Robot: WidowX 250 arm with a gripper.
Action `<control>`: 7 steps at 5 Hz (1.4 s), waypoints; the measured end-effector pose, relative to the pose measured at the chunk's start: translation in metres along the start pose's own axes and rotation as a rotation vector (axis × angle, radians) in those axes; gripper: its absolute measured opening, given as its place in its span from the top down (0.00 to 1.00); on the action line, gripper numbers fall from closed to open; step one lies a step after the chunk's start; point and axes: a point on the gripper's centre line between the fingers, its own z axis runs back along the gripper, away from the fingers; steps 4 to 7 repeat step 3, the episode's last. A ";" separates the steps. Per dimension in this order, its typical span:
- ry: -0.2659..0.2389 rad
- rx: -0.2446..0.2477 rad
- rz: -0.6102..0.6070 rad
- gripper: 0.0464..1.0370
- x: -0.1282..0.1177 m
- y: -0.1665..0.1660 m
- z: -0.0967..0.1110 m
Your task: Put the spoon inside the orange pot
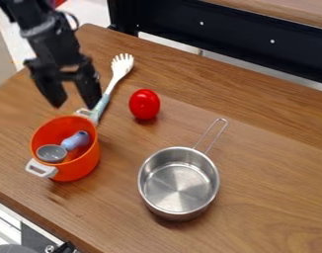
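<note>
Spoon (53, 153) inside orange pot (82, 165)

We see a black arm (46, 42) with chunky segments, a thin dark looping cable (75, 21) and a black two-fingered hand (74, 103).

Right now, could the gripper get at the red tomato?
Probably yes: the gripper looks open and empty, and nothing crowds the tomato. Only the fork lies between them, seemingly low enough to pass over.
</note>
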 end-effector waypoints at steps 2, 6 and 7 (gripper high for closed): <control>-0.158 0.049 0.206 0.04 0.066 -0.011 -0.006; -0.166 0.072 0.284 0.04 0.091 -0.012 -0.016; -0.166 0.072 0.284 0.04 0.091 -0.012 -0.016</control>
